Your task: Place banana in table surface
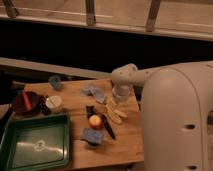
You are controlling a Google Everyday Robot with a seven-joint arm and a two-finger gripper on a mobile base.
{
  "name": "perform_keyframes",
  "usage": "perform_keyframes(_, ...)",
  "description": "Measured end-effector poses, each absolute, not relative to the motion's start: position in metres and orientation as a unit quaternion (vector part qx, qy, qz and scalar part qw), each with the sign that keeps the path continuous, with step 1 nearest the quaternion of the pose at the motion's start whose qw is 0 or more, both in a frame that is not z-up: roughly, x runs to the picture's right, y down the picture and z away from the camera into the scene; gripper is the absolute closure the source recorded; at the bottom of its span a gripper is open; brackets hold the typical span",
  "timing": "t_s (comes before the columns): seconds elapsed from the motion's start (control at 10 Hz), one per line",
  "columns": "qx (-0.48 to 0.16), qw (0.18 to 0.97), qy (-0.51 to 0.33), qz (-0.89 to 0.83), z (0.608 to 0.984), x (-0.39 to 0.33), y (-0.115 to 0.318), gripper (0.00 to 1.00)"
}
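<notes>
No writing, label, brand, number or sign can be read anywhere: not on the table surface (126, 142), the green tray (37, 120) at the near left, or the robot's white body (175, 120) on the right. The gripper (121, 97) hangs just over the far end of the banana (115, 114).

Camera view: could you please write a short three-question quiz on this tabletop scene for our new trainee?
1. True or false: the round orange fruit sits between the dark green rectangular tray and the pale cream-yellow banana.
2. Where is the end effector? A: above the tray. B: just behind the banana, over the light-brown wood-grain table surface. C: beyond the table's left edge.
3. Fill in: in the picture, the dark slender knife lies just to the ___ of the orange fruit.

Key: 1 true; 2 B; 3 right.
</notes>
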State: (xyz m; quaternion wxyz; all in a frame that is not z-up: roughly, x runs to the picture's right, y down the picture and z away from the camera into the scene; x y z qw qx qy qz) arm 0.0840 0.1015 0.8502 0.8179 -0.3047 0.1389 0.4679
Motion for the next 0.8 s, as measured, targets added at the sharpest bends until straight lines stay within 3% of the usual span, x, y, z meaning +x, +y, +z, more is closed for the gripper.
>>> perform_keyframes(0.8, -0.355, 0.804, 0.166, 0.446, 0.885, 0.065, 0.131, 0.38)
